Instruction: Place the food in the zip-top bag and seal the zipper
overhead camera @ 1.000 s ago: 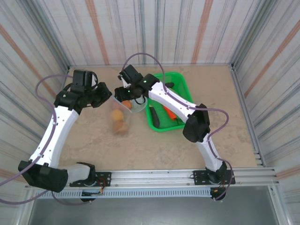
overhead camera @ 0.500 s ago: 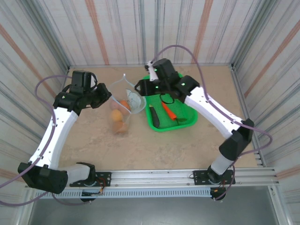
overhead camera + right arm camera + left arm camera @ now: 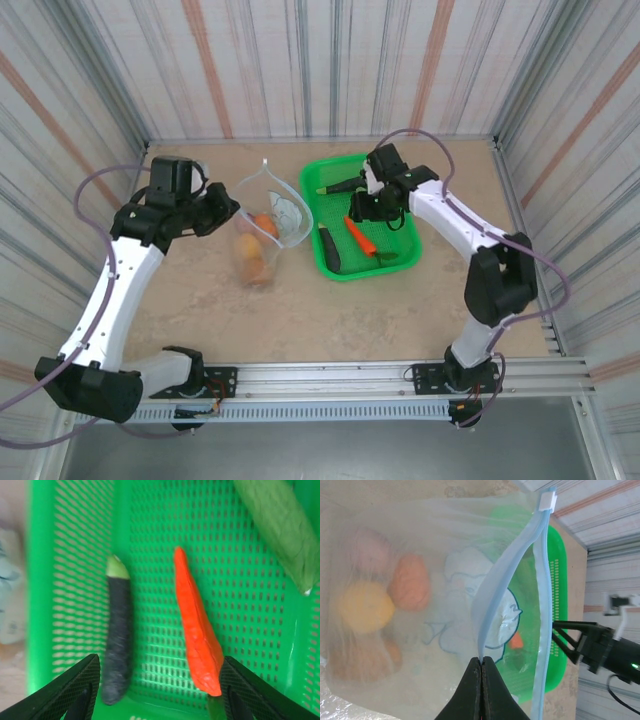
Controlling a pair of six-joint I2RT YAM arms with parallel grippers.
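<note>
**Clear printed bag held open beside the green basket**

Floppy clear bag (image 3: 445,555) of thin creased film, with a pale blue-grey cartoon figure printed on its side. Lies on the beige speckled surface (image 3: 300,320), just left of the green basket (image 3: 350,274), mouth on the basket side. Shows rounded shapes through the cloudy plastic: a yellow ball (image 3: 365,607), an orange lump (image 3: 410,582), browner shapes below, all blurred. Gapes along the pale blue zipper strip (image 3: 543,595), with a small white tab (image 3: 548,500) at its far end.

Pressed together on one lip of that mouth: the black tapered fingers of the left pincer (image 3: 481,664). Spread wide above the basket's rigid mesh, gripping nothing: the right pincer (image 3: 160,660).

In the basket, side by side without touching: a bumpy orange carrot (image 3: 197,640) and a dark slim vegetable (image 3: 117,645) with a green cap. Off in a corner, a pale green ribbed pod (image 3: 280,530).
</note>
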